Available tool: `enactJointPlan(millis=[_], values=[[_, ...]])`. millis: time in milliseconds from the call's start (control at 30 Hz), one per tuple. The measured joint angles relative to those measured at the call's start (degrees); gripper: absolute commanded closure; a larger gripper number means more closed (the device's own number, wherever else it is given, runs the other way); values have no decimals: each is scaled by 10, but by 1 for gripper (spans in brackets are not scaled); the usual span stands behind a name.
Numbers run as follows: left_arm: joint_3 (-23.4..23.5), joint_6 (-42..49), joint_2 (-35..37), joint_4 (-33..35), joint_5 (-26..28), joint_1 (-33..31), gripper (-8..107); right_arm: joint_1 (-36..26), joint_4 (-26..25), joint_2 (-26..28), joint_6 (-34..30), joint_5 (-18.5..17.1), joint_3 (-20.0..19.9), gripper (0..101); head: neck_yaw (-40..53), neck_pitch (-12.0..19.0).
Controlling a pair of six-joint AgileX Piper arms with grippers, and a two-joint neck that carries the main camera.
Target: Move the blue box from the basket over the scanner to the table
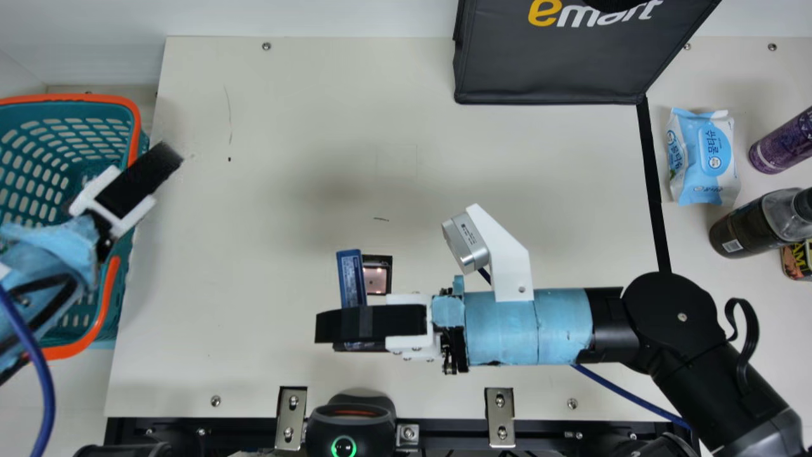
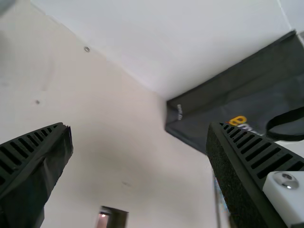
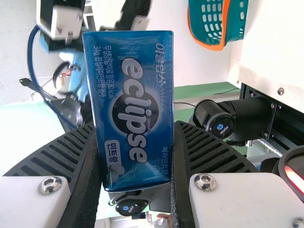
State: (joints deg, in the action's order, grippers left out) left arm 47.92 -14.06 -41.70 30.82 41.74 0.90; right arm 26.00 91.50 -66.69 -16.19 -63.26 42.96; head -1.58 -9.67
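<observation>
In the main view my right gripper (image 1: 371, 325) is beside the scanner window (image 1: 376, 279), with the blue box (image 1: 351, 278) sticking out from its fingers toward the far side. The right wrist view shows the blue box (image 3: 135, 104) pinched between both pads of my right gripper (image 3: 137, 175), its broad printed face toward the camera. My left gripper (image 1: 149, 178) hangs over the right rim of the teal basket (image 1: 134, 127). Its two fingers stand wide apart in the left wrist view, with nothing between them at my left gripper (image 2: 140, 142).
A black bag (image 1: 552, 63) stands at the table's far edge. On the right side are a wipes pack (image 1: 704, 155), a purple bottle (image 1: 781, 143), a dark bottle (image 1: 755, 225) and a can (image 1: 797, 260). A black device with a green ring (image 1: 349, 425) is at the near edge.
</observation>
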Motion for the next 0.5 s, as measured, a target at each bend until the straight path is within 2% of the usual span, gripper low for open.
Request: enactJointPlan(millis=[200, 500], values=[[49, -11, 21, -130, 64, -18, 9, 0, 0, 0, 0, 0, 0, 101, 0, 1], [87, -25, 32, -271, 116, -55, 9, 0, 0, 0, 0, 0, 0, 101, 0, 1]])
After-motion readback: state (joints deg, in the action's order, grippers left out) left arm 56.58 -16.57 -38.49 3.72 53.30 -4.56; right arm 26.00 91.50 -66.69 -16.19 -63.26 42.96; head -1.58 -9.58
